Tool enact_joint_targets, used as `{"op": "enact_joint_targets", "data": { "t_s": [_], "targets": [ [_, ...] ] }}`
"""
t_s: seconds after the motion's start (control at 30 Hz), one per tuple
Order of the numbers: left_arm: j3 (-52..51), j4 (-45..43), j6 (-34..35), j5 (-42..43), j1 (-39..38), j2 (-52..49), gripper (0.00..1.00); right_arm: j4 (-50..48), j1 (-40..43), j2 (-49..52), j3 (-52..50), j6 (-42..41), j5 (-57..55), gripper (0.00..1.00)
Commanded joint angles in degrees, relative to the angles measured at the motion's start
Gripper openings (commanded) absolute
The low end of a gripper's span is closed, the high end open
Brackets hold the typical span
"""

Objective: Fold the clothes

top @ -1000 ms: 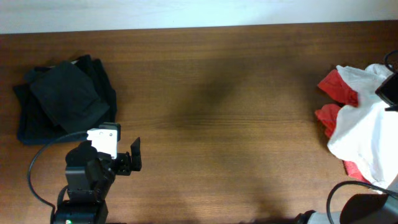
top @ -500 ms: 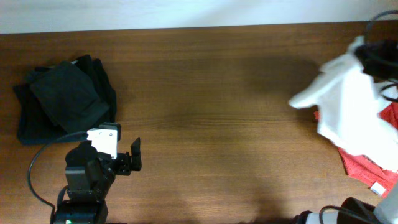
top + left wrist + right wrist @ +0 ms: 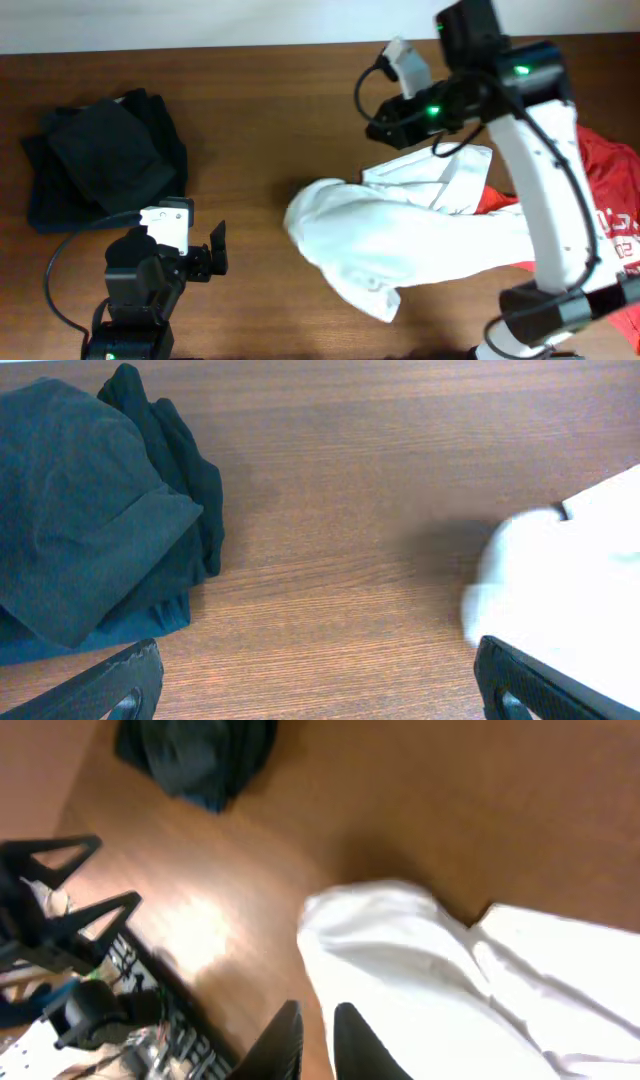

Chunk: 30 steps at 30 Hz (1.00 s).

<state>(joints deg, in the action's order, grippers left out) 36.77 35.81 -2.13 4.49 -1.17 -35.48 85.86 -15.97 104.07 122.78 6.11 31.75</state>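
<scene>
Swinging white T-shirt [image 3: 400, 235], now mid-table, beneath right claw [image 3: 317, 1008]

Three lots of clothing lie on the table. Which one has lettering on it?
The red shirt at the right edge, bearing white letters; the white shirt in the middle and the dark pile at left show none.

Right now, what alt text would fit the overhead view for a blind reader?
The right gripper has let go of a white T-shirt sprawled across the middle of a wooden table, partly over a red shirt at right. Dark clothes lie piled at left, near the left arm.
</scene>
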Motion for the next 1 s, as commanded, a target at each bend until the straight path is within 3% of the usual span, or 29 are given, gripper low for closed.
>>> {"op": "enact_joint_targets", "data": {
  "t_s": [0.0, 0.13, 0.27, 0.33, 0.37, 0.57, 0.8, 0.97],
  "targets": [
    [1.1, -0.2, 0.4, 1.7, -0.3, 0.0, 0.99, 2.1, -1.3, 2.8, 0.9, 0.7, -4.8, 0.38],
    [1.1, -0.2, 0.4, 7.6, -0.3, 0.0, 0.99, 4.6, 1.8, 2.7, 0.9, -4.6, -19.3, 0.48],
    [1.1, -1.4, 2.9, 16.0, -0.3, -0.1, 0.99, 8.5, 9.9, 2.4, 0.9, -5.5, -21.3, 0.56],
    [1.0, -0.8, 9.5, 16.6, -0.3, -0.7, 0.99, 9.9, 13.7, 2.4, 0.9, -5.5, -21.2, 0.88],
    [0.9, -0.5, 11.7, 18.1, -0.3, -1.4, 0.99, 10.6, 15.5, 2.4, 0.9, -5.5, -21.2, 0.99],
    [0.5, 2.4, 18.5, 28.4, -0.9, -10.7, 0.99, 11.5, 23.0, 2.4, 0.9, -5.5, -17.0, 0.99],
    [0.5, 0.5, 22.8, 28.8, -7.8, -28.6, 0.99, 11.5, 23.8, 2.4, 0.9, -5.5, -17.0, 0.99],
    [0.5, -7.1, 26.4, 28.8, -13.7, -42.6, 0.99, 11.5, 23.8, 2.4, 0.9, -5.5, -17.0, 0.99]
  ]
}}
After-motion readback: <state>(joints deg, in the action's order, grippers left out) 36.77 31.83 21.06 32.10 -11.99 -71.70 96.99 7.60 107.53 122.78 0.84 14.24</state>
